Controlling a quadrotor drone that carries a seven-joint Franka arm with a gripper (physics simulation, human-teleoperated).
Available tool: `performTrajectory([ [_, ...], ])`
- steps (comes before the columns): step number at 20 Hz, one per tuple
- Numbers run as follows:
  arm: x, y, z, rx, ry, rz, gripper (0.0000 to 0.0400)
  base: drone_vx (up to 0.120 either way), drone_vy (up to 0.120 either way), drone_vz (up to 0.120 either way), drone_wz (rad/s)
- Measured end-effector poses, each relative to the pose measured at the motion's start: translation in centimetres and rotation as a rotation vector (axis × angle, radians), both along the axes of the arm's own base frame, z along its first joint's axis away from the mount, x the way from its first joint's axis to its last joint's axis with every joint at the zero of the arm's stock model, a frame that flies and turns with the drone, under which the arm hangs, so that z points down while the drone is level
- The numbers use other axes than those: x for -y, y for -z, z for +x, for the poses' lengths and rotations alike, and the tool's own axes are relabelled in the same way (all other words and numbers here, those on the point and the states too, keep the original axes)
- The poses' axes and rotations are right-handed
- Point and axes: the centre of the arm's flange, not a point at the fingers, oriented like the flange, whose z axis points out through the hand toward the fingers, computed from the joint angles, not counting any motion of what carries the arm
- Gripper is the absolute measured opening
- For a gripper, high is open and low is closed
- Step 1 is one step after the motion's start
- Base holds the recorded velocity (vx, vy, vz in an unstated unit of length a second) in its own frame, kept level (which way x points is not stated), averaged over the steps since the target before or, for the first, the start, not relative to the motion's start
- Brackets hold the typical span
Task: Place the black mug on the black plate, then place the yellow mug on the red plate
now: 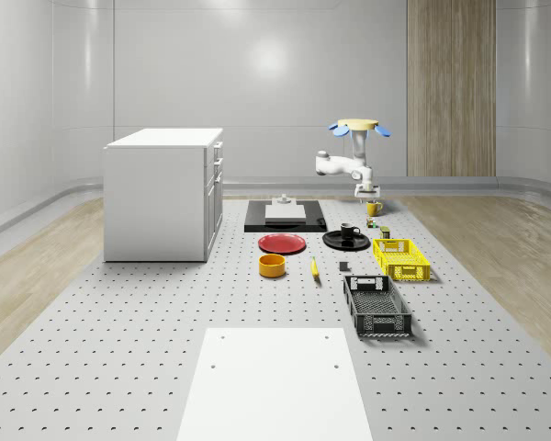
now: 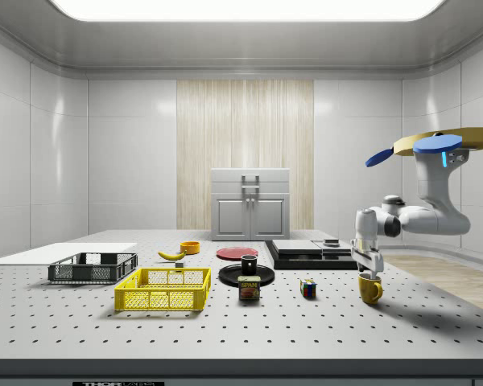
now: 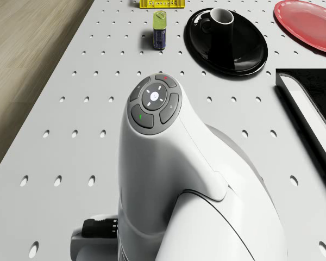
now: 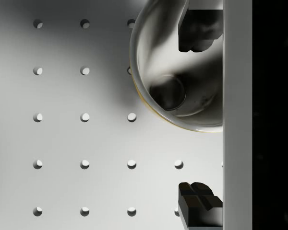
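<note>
I have the drone (image 2: 435, 145) hovering above the far right end of the counter (image 2: 225, 322) in the side view, with the arm folded down so the jaws (image 2: 369, 263) hang just above the yellow mug (image 2: 370, 289). In the whole-scene view the jaws (image 1: 365, 192) sit directly over that mug (image 1: 374, 209), beyond the black plate (image 1: 345, 241). Through the wrist view I look straight down into the mug (image 4: 182, 72); the two fingertips (image 4: 198, 201) are spread wide, one over the mug's open inside and the other over bare counter, and they grip nothing.

The black mug (image 1: 349, 231) stands upright on the black plate; the drone view shows it (image 3: 220, 23) on the plate (image 3: 226, 42) off-centre. The red plate (image 1: 282, 243) lies bare, just beside the black plate toward the whole-scene view's left.

Nearby I see a yellow crate (image 1: 401, 258), a black crate (image 1: 376, 306), an orange bowl (image 1: 272, 265), a banana (image 1: 314, 267), a spam can (image 2: 249, 287) and a small cube (image 2: 307, 288). A white cabinet (image 1: 164, 193) stands at the whole-scene view's left.
</note>
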Motion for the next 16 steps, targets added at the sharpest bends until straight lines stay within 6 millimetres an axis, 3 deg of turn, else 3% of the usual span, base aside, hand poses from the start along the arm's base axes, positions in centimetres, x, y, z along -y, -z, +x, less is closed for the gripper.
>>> performTrajectory([
  [16,0.1,-1.4,1.3,0.0,0.0,0.0,0.04,0.0,0.0,0.0,0.0],
])
